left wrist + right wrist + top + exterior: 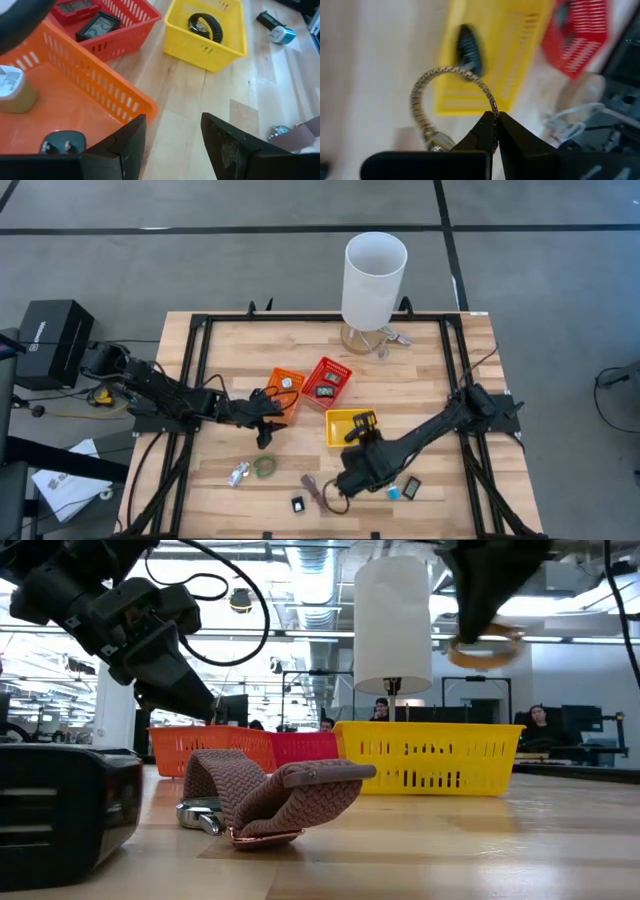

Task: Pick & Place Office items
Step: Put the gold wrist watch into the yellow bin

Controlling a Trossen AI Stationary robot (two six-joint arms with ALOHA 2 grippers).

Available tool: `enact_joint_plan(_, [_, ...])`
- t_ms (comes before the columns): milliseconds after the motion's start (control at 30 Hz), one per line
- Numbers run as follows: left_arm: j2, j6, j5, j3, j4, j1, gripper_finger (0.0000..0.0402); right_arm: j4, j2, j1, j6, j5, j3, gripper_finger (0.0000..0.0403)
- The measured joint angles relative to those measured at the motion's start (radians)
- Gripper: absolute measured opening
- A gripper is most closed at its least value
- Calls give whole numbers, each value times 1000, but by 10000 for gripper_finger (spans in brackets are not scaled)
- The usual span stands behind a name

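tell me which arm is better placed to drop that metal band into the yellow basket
Right. The right gripper is shut on the metal band, lifted near the yellow basket. The left gripper is open by the orange basket.

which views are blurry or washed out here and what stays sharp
Right wrist view: the yellow basket and red basket smear with blur, while the band in the right gripper stays fairly crisp. Low view: bright ceiling lights wash out the background; the brown strap is sharp. Left wrist and high views look clear.
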Motion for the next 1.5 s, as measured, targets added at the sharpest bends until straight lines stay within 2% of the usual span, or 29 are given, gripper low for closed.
enact_joint_plan(67, [0, -2, 0, 0, 8, -11, 186, 15, -45, -18, 1, 39, -38, 7])
enact_joint_plan(233, [0, -2, 0, 0, 33, -33, 186, 253, -189, -78, -7, 101, -232, 3])
enact_joint_plan(433, [0, -3, 0, 0, 86, -45, 186, 676, -301, -173, -64, 96, -522, 5])
enact_joint_plan(600, [0, -3, 0, 0, 106, -46, 186, 892, -293, -233, -109, 31, -603, 5])
enact_joint_plan(900, [0, -3, 0, 0, 142, -45, 186, 911, -194, -304, -128, -13, -597, 12])
enact_joint_plan(1067, [0, -7, -1, 0, 161, -45, 186, 907, -187, -297, -174, -63, -558, 52])
enact_joint_plan(1233, [0, -7, -1, 0, 172, -45, 186, 865, -189, -288, -212, -65, -518, 88])
enact_joint_plan(1400, [0, -6, -1, 0, 176, -45, 186, 777, -190, -282, -209, -69, -463, 106])
enact_joint_plan(1500, [0, -6, -1, 0, 177, -45, 186, 704, -190, -272, -179, -146, -419, 108])
